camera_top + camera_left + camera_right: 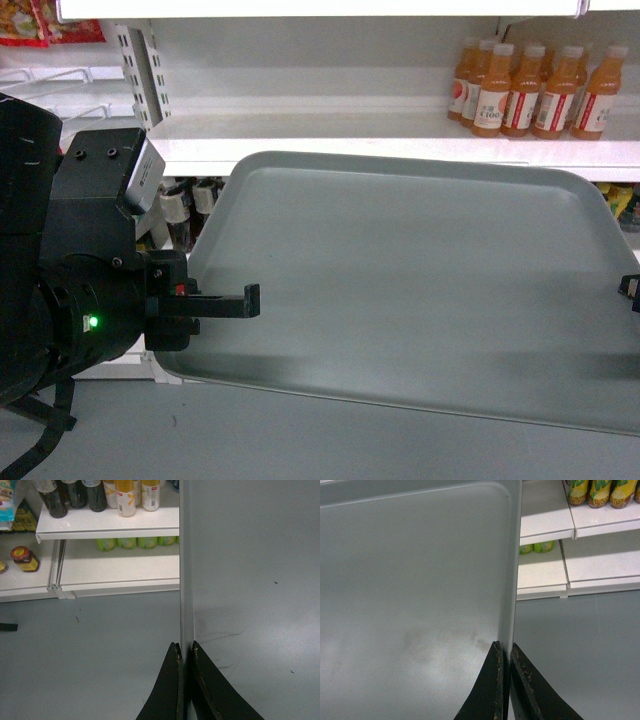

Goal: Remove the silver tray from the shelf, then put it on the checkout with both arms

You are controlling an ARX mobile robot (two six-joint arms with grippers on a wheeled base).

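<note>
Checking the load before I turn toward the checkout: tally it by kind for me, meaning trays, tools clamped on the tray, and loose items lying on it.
Tray: 1
Tools shut on its edges: 2, the left tool and the right tool
Loose items on the tray: 0
Total: 3

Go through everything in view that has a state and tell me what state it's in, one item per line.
silver tray: empty, off the shelf, held in the air by both side rims
left end effector: shut on the tray's left rim
right end effector: shut on the tray's right rim
shelf: no longer bearing the tray
orange juice bottles: upright, capped, on the shelf
</note>
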